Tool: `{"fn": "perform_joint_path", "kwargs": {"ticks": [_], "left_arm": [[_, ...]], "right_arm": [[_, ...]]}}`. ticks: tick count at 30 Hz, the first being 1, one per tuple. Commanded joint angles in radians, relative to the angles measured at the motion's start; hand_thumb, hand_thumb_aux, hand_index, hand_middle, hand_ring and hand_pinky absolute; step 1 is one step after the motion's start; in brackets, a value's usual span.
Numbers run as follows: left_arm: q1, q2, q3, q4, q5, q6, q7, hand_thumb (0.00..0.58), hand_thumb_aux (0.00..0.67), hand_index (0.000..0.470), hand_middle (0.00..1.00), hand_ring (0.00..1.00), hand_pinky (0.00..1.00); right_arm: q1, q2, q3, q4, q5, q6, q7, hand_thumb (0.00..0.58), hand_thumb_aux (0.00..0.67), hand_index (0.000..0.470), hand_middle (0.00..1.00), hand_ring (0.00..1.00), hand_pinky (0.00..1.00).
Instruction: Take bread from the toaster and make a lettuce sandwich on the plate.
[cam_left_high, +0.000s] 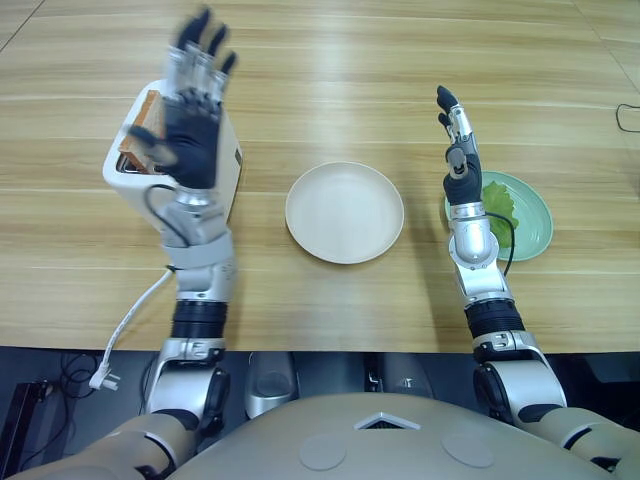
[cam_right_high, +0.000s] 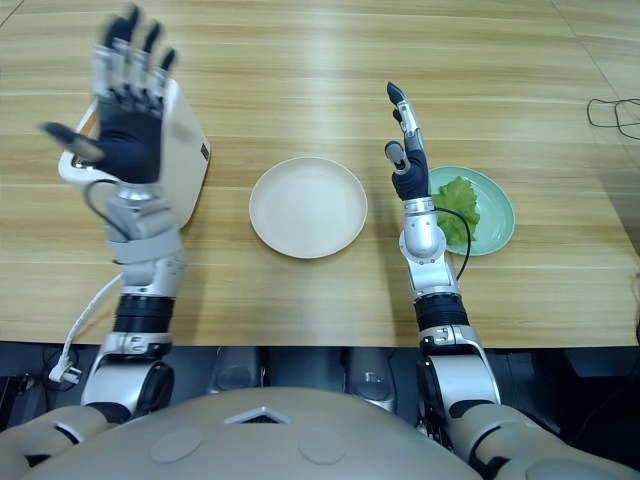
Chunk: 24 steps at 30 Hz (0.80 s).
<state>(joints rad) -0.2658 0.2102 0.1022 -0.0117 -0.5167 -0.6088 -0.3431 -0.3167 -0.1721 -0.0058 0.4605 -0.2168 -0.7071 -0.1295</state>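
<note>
A white toaster (cam_left_high: 230, 160) stands at the left of the wooden table, with brown bread (cam_left_high: 148, 112) showing in its slot. My left hand (cam_left_high: 192, 110) is raised over the toaster, palm toward me, fingers spread and holding nothing. A cream plate (cam_left_high: 344, 212) lies bare in the middle. To its right a green plate (cam_left_high: 530, 212) carries a lettuce leaf (cam_left_high: 500, 205). My right hand (cam_left_high: 456, 135) stands edge-on just left of the green plate, fingers straight and pointing away, with nothing in it.
The toaster's white power cord (cam_left_high: 135, 318) runs down off the table's near edge to a loose plug (cam_left_high: 100, 378). A black cable (cam_left_high: 628, 115) lies at the far right edge. Bare wood stretches behind the plates.
</note>
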Motion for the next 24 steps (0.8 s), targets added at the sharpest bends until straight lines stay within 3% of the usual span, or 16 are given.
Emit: {"fn": "perform_joint_path", "kwargs": {"ticks": [1, 5, 10, 16, 24], "left_arm": [[0.020, 0.061, 0.135, -0.073, 0.116, -0.051, 0.047, 0.000, 0.000, 0.000, 0.00, 0.00, 0.00], [0.017, 0.161, 0.282, 0.080, 0.279, -0.143, 0.091, 0.000, 0.000, 0.000, 0.00, 0.00, 0.00], [0.004, 0.318, 0.393, 0.402, 0.675, -0.243, 0.326, 0.000, 0.000, 0.000, 0.00, 0.00, 0.00], [0.013, 0.473, 0.297, 0.633, 1.034, -0.150, 0.651, 0.000, 0.000, 0.000, 0.00, 0.00, 0.00], [0.011, 0.529, 0.154, 0.777, 1.097, -0.092, 0.788, 0.000, 0.000, 0.000, 0.00, 0.00, 0.00]], "right_arm": [[-0.001, -0.004, 0.001, 0.000, -0.002, -0.002, 0.001, 0.000, 0.000, 0.000, 0.00, 0.00, 0.00], [0.001, -0.005, -0.001, -0.001, -0.002, -0.002, -0.001, 0.000, 0.000, 0.000, 0.00, 0.00, 0.00], [0.000, -0.003, -0.003, 0.004, -0.004, -0.003, -0.001, 0.000, 0.000, 0.000, 0.00, 0.00, 0.00], [0.000, 0.000, -0.004, 0.007, -0.005, -0.004, -0.006, 0.000, 0.000, 0.000, 0.00, 0.00, 0.00], [0.002, 0.003, -0.002, 0.010, -0.005, -0.005, -0.006, 0.000, 0.000, 0.000, 0.00, 0.00, 0.00]]}}
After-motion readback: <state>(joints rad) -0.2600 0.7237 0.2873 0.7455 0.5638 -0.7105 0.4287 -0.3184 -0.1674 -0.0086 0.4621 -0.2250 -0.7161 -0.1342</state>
